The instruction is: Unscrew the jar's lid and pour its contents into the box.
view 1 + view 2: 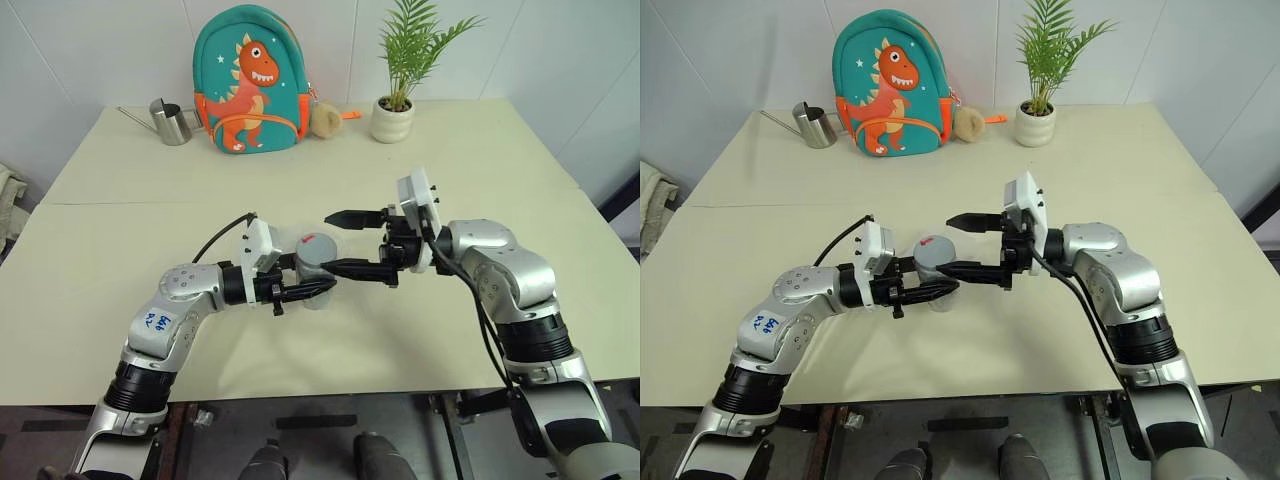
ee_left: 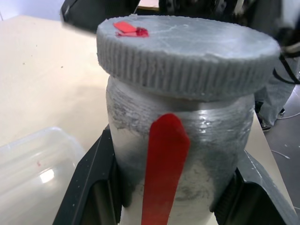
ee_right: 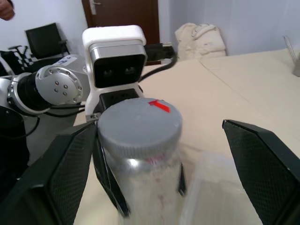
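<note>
Black fingers [image 2: 89,187] of the left gripper [image 1: 300,290] were clamped on the small clear-walled jar [image 2: 187,154] with its red stripe label, holding it upright above the cream table [image 1: 120,230], the ribbed grey screw lid [image 2: 187,51] on. The right gripper [image 1: 345,242] stood wide open, level, straddling the lid without touching. To unscrew well, it probably needed to centre on the lid's ribbed edge before closing. The shallow clear plastic box [image 2: 33,173] lay just beside the jar.
</note>
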Available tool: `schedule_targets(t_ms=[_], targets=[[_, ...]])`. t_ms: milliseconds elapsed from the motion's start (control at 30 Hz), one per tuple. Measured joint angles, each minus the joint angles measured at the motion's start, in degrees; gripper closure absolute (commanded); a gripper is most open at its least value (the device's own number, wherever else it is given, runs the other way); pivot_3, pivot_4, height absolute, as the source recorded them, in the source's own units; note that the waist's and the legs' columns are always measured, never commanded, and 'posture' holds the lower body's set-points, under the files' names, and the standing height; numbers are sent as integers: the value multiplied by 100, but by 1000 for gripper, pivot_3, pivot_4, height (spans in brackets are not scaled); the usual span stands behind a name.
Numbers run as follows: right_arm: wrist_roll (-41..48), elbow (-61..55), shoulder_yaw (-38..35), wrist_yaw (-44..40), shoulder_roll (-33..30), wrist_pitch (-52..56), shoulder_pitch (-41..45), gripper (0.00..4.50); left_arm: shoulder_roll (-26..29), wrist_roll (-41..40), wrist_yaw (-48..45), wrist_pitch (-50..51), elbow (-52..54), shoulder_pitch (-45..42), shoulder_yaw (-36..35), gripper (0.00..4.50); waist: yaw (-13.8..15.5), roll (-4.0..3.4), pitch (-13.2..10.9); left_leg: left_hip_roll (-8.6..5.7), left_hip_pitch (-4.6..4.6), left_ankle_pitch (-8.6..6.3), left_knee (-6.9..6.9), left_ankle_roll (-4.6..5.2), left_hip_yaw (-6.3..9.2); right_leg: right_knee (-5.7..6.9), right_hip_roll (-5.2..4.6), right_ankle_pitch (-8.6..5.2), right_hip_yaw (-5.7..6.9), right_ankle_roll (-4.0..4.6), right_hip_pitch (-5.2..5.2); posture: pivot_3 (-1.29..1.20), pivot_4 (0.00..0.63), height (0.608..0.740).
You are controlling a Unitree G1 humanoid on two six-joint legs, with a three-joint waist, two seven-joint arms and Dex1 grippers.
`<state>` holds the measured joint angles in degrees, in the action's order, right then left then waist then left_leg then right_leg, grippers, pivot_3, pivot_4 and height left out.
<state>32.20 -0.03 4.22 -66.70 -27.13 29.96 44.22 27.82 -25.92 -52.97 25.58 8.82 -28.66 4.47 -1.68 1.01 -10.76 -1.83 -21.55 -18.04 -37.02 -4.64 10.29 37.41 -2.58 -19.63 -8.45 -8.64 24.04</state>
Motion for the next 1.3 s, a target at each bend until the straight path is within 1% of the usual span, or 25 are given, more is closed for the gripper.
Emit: schedule_targets(t_ms=[200,400,533,733,967,1300], targets=[[126,-194,-16,-241,-152,125,-109,7,36,0,-78,-3,-2,0,-1,2602,-5,0,0,2,0,0,1,0,-1,0,2,0,0,0,0,0,150,740],[216,-215,-16,-324,-148,168,-67,7,116,-2,-87,-3,-2,1,-13,2602,-3,0,0,2,0,-1,0,1,0,1,2,0,0,0,0,0,150,740],[224,-211,24,-198,75,266,281,7,117,-7,-86,-1,0,2,-12,2602,-16,0,0,6,0,0,2,0,0,2,4,0,0,0,3,0,150,740],[-18,-178,463,44,468,266,436,7,112,-16,-85,19,2,1,-10,2602,-2,0,0,2,-3,0,1,-1,0,0,-2,0,2,0,5,0,150,740],[-263,-123,664,103,586,123,436,7,101,-16,-88,38,1,0,-8,2602,-17,0,0,3,-4,1,2,-1,0,3,-2,0,9,0,9,0,150,740],[-516,262,658,142,641,-118,479,7,31,-16,-89,38,-3,-2,-6,2602,-14,0,0,3,-7,3,2,-6,-3,13,-2,1,10,1,22,0,150,740]])
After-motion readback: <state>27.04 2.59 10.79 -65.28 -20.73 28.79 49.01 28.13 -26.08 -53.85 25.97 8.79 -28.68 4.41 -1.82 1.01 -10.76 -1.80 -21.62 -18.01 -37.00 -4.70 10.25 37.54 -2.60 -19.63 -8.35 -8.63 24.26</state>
